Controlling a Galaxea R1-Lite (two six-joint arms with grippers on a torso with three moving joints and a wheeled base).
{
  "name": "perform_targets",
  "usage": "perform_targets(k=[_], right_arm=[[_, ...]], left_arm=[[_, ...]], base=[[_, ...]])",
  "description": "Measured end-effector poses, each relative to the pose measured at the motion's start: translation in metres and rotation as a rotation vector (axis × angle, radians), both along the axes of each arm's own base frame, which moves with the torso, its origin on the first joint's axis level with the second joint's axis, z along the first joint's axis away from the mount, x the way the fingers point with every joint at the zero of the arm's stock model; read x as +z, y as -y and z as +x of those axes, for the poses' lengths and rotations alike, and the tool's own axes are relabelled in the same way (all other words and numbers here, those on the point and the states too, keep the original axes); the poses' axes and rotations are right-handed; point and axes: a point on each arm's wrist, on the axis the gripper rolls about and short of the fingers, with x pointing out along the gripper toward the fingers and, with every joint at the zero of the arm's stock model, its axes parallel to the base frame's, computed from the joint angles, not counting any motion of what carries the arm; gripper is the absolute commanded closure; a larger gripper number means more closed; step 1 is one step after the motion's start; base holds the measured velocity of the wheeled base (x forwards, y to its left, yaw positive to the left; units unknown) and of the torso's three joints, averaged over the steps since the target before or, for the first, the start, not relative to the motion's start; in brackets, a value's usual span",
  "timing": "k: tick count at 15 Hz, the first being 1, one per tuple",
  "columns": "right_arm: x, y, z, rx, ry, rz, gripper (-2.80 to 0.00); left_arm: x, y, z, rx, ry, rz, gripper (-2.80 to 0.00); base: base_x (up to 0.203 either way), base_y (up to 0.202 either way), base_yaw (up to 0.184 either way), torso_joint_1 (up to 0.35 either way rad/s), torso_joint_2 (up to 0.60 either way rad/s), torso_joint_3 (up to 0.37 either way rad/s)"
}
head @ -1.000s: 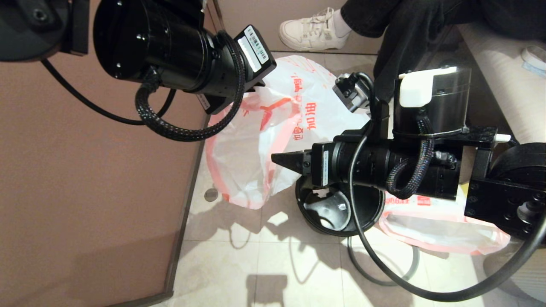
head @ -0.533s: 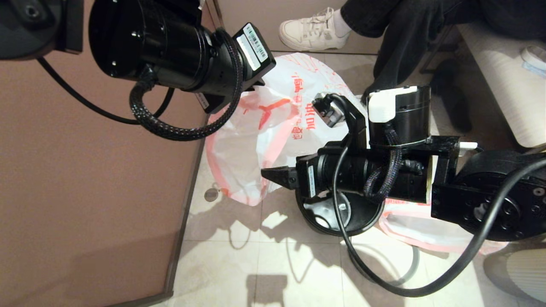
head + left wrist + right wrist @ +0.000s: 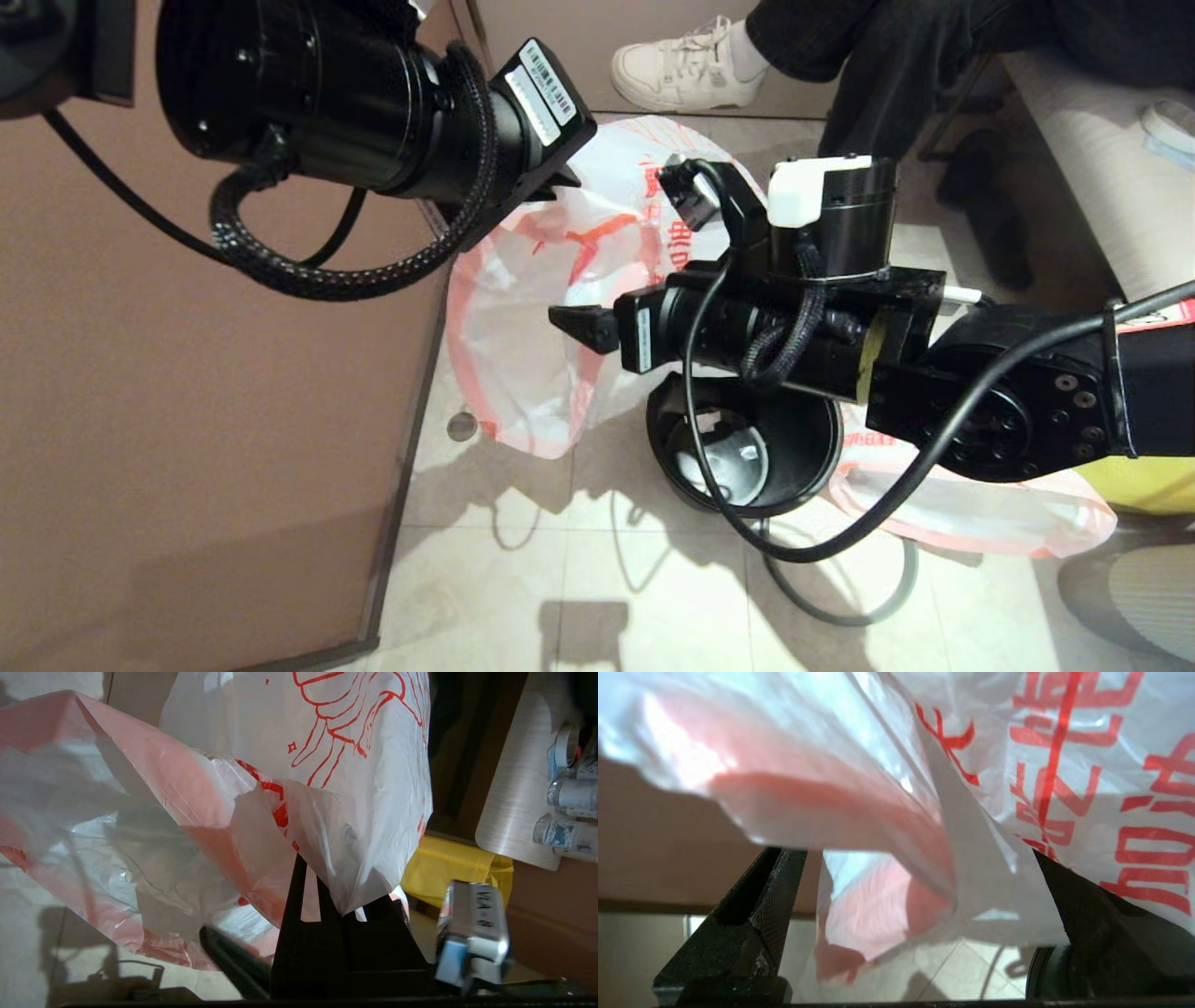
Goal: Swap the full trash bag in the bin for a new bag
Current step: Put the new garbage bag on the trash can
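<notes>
The left gripper (image 3: 322,891) is clamped on a fold of the new bag (image 3: 560,308), holding it up off the floor beside the brown wall (image 3: 187,373). The right gripper (image 3: 920,924), fingers apart, straddles the bag's pink hem above the bin (image 3: 747,448). The bin stands bare on the floor tiles, with the full trash bag (image 3: 971,509) lying just beside it.

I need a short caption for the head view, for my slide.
Left gripper holds up the new bag; right gripper reaches it above the bin.
</notes>
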Motion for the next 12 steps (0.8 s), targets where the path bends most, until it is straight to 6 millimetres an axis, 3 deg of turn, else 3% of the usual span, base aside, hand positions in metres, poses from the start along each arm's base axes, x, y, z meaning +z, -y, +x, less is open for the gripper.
perform_targets(k=[9,12], right_arm=[[-0.006,-0.014,-0.001,-0.206,0.122,-0.102,-2.80],[-0.006,-0.005,0.011,-0.264,0.135,-0.090,-2.80]], left_arm=[[0.013,-0.012,-0.012,-0.038,-0.006,-0.089,0.00],[0.016,-0.015,-0.016,-0.047,0.001,-0.098,0.00]], base=[[0.000,0.000,0.000,0.000,0.00,0.000],[0.000,0.000,0.000,0.000,0.00,0.000]])
